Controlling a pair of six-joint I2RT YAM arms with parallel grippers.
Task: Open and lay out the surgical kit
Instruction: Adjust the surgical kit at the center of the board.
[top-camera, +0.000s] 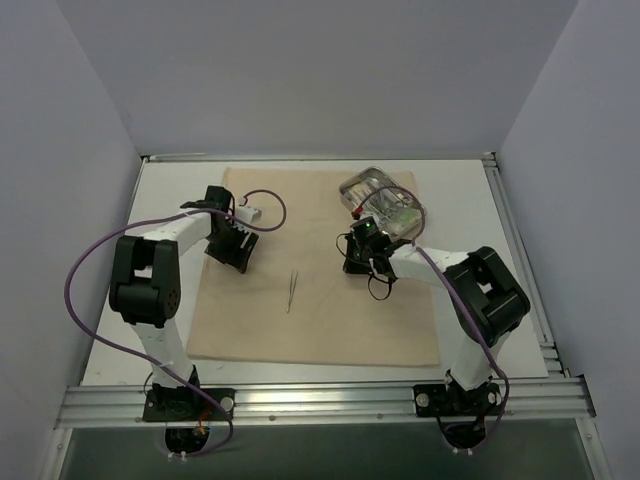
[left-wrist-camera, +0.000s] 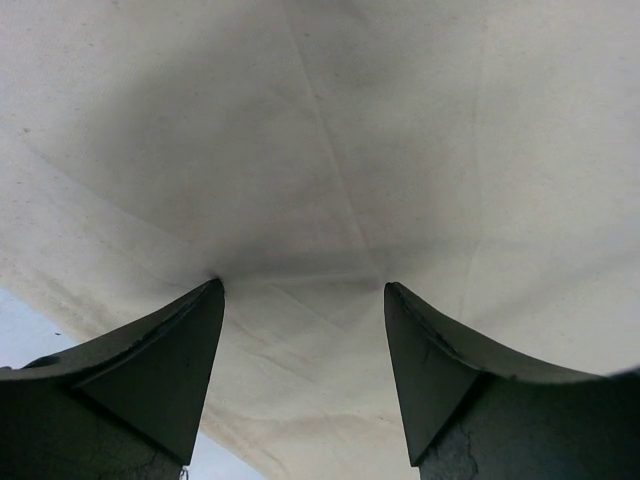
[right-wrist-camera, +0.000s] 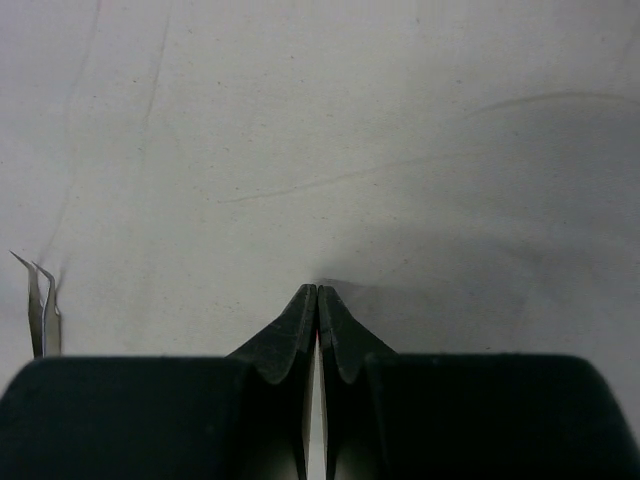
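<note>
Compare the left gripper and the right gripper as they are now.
The left gripper is open, jaws wide apart; the right gripper is shut, jaws together on nothing. The left gripper is over the left part of the cloth wrap, the right gripper over its right part, near the steel tray. Both point down at the cloth and hold nothing.

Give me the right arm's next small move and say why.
Probably open the right gripper and move it toward the steel tray. Its jaws are shut on nothing over the flat cloth, only the tweezers lie out on it, and the tray at the cloth's far right corner seems to hold more items.
</note>
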